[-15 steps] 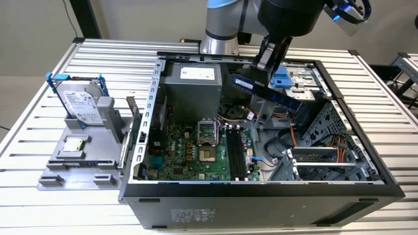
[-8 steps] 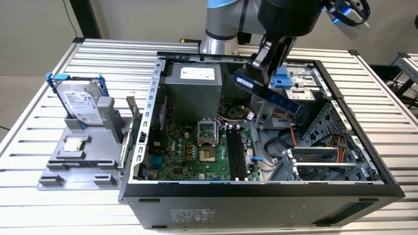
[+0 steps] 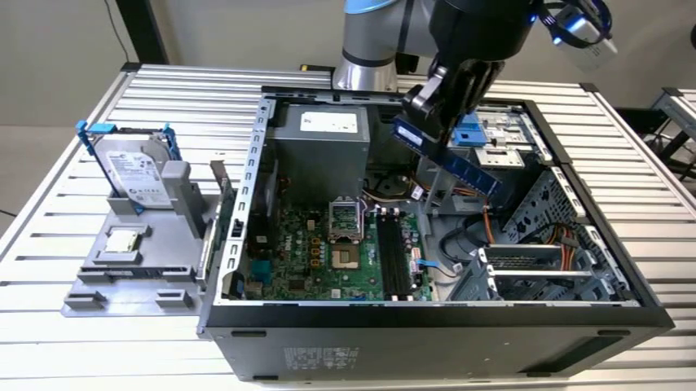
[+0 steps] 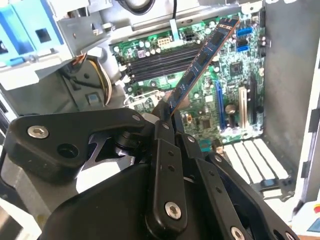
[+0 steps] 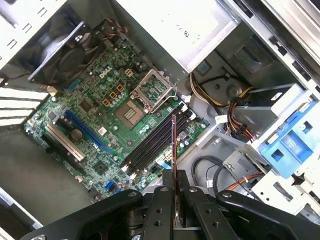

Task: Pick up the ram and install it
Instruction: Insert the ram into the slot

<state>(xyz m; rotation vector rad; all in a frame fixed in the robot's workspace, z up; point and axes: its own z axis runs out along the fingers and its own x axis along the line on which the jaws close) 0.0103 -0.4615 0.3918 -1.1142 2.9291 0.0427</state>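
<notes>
Long blue ram point(image 3: 447, 158) aloft (steeply tilted)

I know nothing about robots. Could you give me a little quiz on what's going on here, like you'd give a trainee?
1. True or false: the tool is shut on the ram.
2. Where is the ram? A: seated in a motherboard slot. B: held in the air over the open computer case. C: lying on the table.
3. Fill in: the hard drive stands outside the case, on the exterior view's ____.
Key: 1 true; 2 B; 3 left.
</notes>
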